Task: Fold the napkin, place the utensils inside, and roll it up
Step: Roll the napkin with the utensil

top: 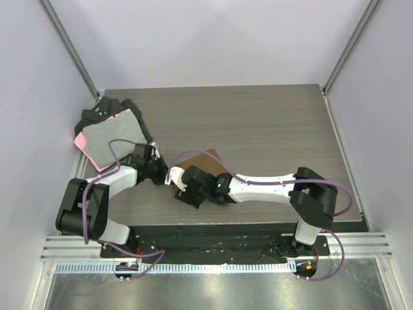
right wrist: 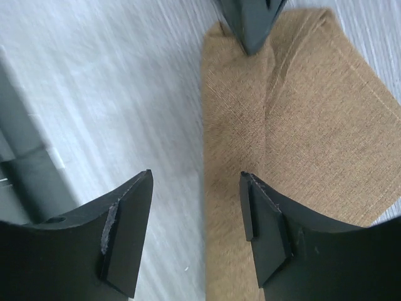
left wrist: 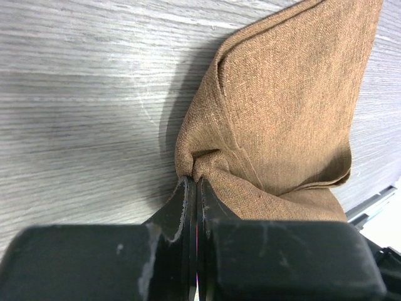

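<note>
The top view is bright and evenly lit, with faint soft shadows on the tabletop (top: 258, 123) and glare off the metal sill (top: 206, 287). In the left wrist view the napkin (left wrist: 282, 113) weave is crisp, with a shadow along its left edge, and the left gripper (left wrist: 195, 188) is dark and soft. The right wrist view is pale, washed out and blurred.

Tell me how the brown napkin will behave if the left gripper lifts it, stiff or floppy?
Probably floppy: the napkin bunches into soft creases where the left gripper is shut on it, so it would likely drape. Its matte weave suggests it shouldn't slip out easily. It looks thin, so a push may wrinkle rather than slide it.
</note>
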{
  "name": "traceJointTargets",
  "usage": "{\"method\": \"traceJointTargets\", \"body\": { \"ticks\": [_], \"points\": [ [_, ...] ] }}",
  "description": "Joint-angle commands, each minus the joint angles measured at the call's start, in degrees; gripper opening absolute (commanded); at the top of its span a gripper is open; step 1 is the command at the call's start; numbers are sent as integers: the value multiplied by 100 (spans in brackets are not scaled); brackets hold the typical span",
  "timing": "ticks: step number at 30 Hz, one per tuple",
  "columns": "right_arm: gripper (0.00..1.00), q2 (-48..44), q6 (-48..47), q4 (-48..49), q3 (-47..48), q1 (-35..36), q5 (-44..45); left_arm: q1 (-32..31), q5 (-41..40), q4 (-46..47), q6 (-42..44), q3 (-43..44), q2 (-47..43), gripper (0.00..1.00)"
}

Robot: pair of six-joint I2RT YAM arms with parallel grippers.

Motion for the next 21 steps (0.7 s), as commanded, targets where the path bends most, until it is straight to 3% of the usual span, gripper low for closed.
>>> {"method": "traceJointTargets", "body": {
  "ticks": [1, 12, 21],
  "points": [
    [63, 405, -287, 519, -3, -47, 856, 97, 150, -159, -3, 149, 205, 0],
    [57, 1021, -410, 467, 85, -144, 804, 124, 221, -159, 32, 193, 223, 0],
    [56, 1434, -217, -208, 322, -592, -109, 115, 397, 105, 68, 237, 179, 0]
  ]
}}
